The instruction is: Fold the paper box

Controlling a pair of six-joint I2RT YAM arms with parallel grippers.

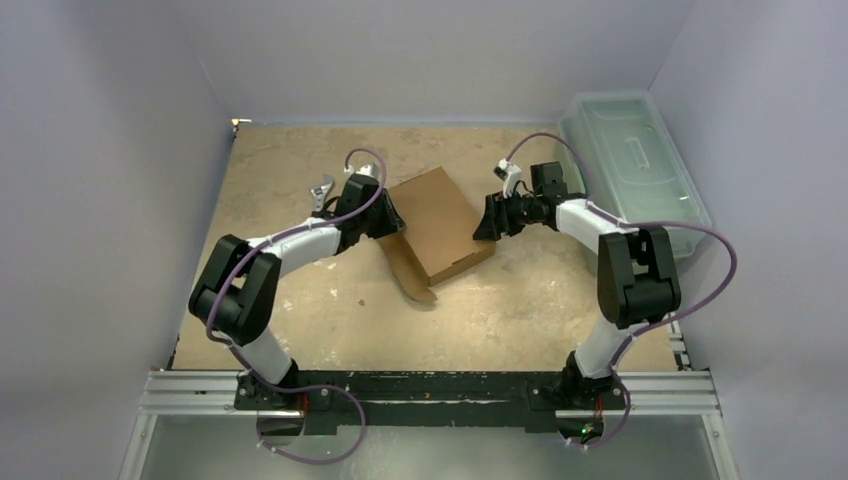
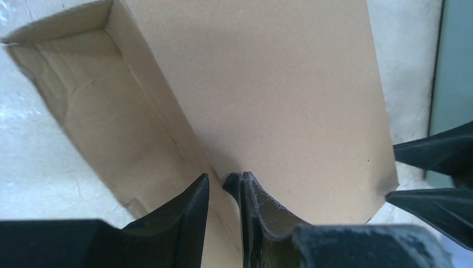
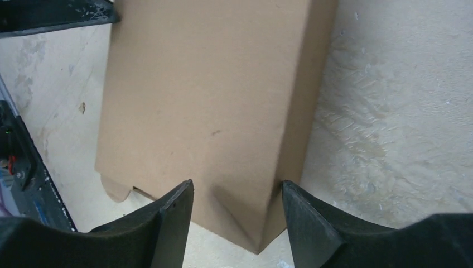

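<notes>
Lying in the middle of the table (image 1: 520,310), the box (image 1: 440,222) rests with its broad brown panel facing up and one flap splayed toward the near edge. The left gripper (image 2: 223,178) pinches a cardboard fold at the box's left side, fingers nearly together on it. The right gripper (image 3: 237,187) has its jaws spread, straddling the box's right corner without clamping it. A green bin (image 1: 632,165) sits at far right.

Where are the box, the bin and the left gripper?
box (image 1: 440,222): overhead view, middle of top panel.
bin (image 1: 628,160): overhead view, its clear top.
left gripper (image 2: 222,180): left wrist view, between its fingertips.
</notes>
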